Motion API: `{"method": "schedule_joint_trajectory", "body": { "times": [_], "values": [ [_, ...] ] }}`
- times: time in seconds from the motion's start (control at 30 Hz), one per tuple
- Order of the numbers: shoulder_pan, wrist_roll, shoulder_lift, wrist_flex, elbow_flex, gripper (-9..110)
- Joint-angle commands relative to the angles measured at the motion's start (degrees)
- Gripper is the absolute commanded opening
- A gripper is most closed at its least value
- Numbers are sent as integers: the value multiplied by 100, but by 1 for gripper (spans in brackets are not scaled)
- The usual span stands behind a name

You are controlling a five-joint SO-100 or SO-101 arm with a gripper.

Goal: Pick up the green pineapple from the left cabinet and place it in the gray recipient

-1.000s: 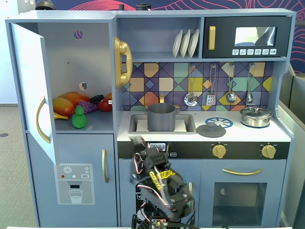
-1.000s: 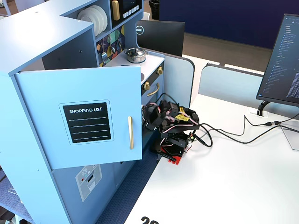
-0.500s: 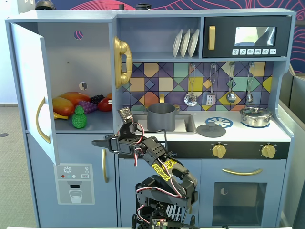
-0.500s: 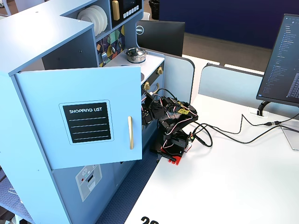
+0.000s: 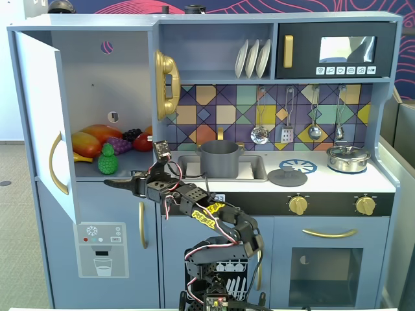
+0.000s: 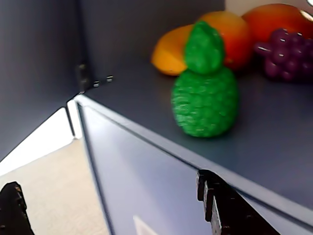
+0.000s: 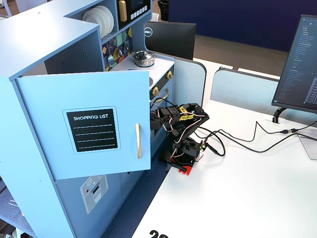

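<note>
The green pineapple stands upright at the front edge of the shelf in the left cabinet, whose door is swung open. In the wrist view the pineapple is ahead and to the upper right. My gripper is open and empty, just in front of and slightly below the shelf edge, apart from the pineapple. In the wrist view its jaws stand wide apart over the lower door's face. The gray recipient sits in the sink. In the side fixed view the open door hides the gripper and the pineapple.
A mango, a purple grape bunch and other fruit lie behind the pineapple. A gold toy phone hangs on the cabinet's right wall. A steel lidded pot and a gray lid are on the counter. Cables cross the white table.
</note>
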Motion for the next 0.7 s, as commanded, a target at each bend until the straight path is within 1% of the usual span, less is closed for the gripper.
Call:
{"method": "schedule_joint_trajectory", "body": {
  "times": [0.0,0.2,0.3,0.67],
  "values": [
    [185,70,-396,-475,-554,42],
    [334,-237,-1011,-1037,-826,46],
    [369,-387,-1283,-1151,-1046,46],
    [694,-325,-2162,-1661,-1433,47]
  ]
}}
